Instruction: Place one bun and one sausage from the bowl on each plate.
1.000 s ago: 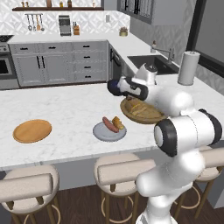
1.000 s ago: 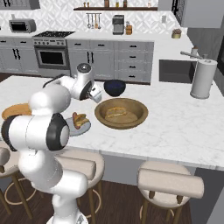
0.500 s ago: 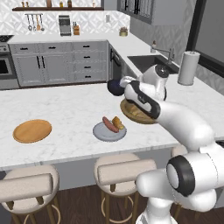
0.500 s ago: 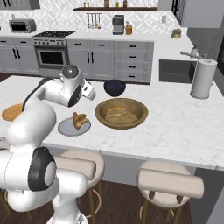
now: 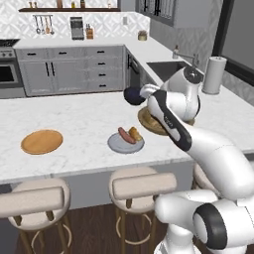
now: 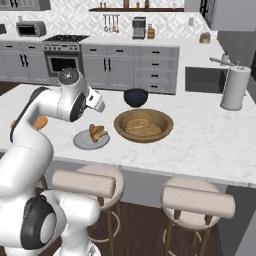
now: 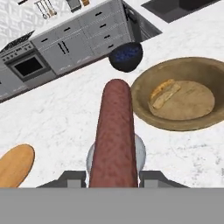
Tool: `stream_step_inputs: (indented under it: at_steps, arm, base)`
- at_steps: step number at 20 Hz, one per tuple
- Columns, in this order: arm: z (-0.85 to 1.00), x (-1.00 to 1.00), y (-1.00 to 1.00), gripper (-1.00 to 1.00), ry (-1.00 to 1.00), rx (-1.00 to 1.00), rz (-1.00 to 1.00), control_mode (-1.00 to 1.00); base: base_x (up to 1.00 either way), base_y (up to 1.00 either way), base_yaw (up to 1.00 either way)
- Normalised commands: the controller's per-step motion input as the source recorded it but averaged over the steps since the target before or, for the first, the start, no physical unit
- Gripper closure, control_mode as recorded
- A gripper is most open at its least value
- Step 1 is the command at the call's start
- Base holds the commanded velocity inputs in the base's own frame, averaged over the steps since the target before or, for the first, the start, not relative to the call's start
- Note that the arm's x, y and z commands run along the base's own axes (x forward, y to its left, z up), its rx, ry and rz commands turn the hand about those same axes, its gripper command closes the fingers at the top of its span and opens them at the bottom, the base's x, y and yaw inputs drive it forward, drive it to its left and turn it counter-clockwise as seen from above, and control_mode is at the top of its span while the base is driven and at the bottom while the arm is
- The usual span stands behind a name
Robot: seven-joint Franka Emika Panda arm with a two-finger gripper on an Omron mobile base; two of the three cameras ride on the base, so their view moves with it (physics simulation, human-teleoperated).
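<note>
One plate is served. From the left: the orange-brown plate (image 5: 41, 141) lies bare; the grey plate (image 5: 126, 144) holds a bun and sausage; the gripper (image 7: 111, 177) grips a second sausage (image 7: 114, 135) over the counter; one bun (image 7: 164, 93) waits in the wooden bowl (image 7: 183, 126).

Base cams sit behind the arm, L and R, facing fwd/down over the counter, both covering the wooden bowl (image 5: 149, 120) (image 6: 143, 125) and grey plate (image 5: 126, 143) (image 6: 91, 140), while hand cam looks down on these from close range.
</note>
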Motion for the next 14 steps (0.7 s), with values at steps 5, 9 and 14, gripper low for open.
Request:
stream_step_inputs:
  at_steps: [5,9,14]
  arm:
    - [0.00,0.00,0.00,1.00,0.00,0.00,0.00,1.00]
    - [0.00,0.00,0.00,1.00,0.00,0.00,0.00,1.00]
    - [0.00,0.00,0.00,1.00,0.00,0.00,0.00,1.00]
  base:
    - [-0.04,0.97,0.02]
    - [0.00,1.00,0.00]
    - [0.00,1.00,0.00]
